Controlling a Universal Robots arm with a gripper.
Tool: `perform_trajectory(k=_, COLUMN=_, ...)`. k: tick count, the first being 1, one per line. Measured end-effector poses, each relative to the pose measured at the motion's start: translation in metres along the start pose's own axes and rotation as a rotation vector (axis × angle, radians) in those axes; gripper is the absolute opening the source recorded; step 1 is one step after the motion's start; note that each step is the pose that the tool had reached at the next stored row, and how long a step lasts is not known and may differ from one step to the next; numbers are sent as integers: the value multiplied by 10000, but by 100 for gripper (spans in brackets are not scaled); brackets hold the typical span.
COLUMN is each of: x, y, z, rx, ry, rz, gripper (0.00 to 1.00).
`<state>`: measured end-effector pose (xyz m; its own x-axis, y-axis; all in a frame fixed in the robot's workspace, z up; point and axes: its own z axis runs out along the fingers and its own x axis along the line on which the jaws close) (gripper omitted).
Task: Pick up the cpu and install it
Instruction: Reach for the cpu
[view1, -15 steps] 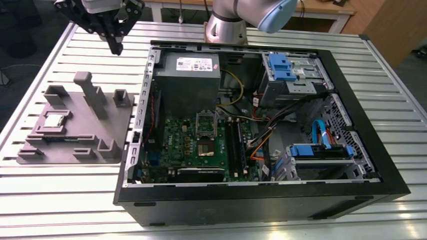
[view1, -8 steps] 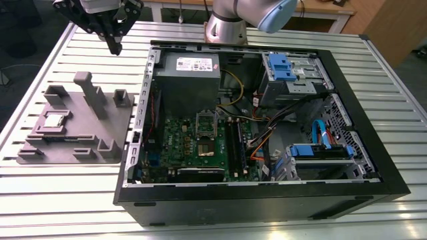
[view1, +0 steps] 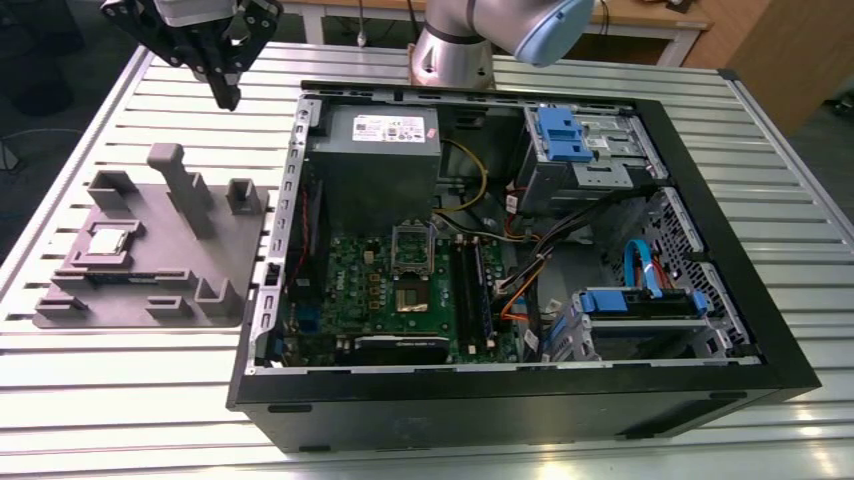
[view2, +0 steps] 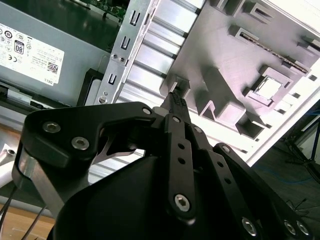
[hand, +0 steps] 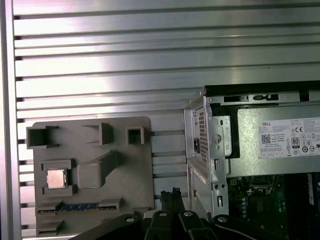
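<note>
Got the black, link-fingered gripper (view1: 227, 98) hanging high over the far side of the slatted aluminium worktop (view1: 134, 400), on the exterior view's left, just outside the left wall of the open black computer case (view1: 534, 405). Closed right up at the fingertips (hand: 175, 193) in both wrist views, with nothing pinched there. Empty-handed. Over to the small, flat, square, silvery-grey-topped cpu (view1: 107, 243): seated level in a square pocket of the grey moulded plastic tray (view1: 134, 300), out on the left of the worktop, bright face up and untouched. Well apart from the gripper, nearer and further left, with the tray's tall grey upright post (view1: 180, 185) standing roughly between the two. Same story from the first wrist view, looking down: cpu (hand: 56, 178) in its pocket, off to one side of the gripper (hand: 170, 194) and clear of it. Reads as the very opening of the pick-up: approach not closed, nothing lifted, nothing installed. Inside the case, the green motherboard (view1: 387, 300) lying flat on the near side of the grey metal power supply box (view1: 380, 150). Calls, by the look of it, for a carry across to a spot square above that pocket, a parting of the fingers wider than the chip, and a straight drop that stays clear of the post. Not much margin, judging by how closely the low pocket walls hug the chip's edges.
</note>
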<state>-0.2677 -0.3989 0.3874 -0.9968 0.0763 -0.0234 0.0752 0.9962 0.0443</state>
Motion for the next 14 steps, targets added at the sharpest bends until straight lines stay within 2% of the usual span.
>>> perform_trajectory(k=14, x=42, y=-3, z=-1, rx=1, ry=0, rz=0, gripper=11)
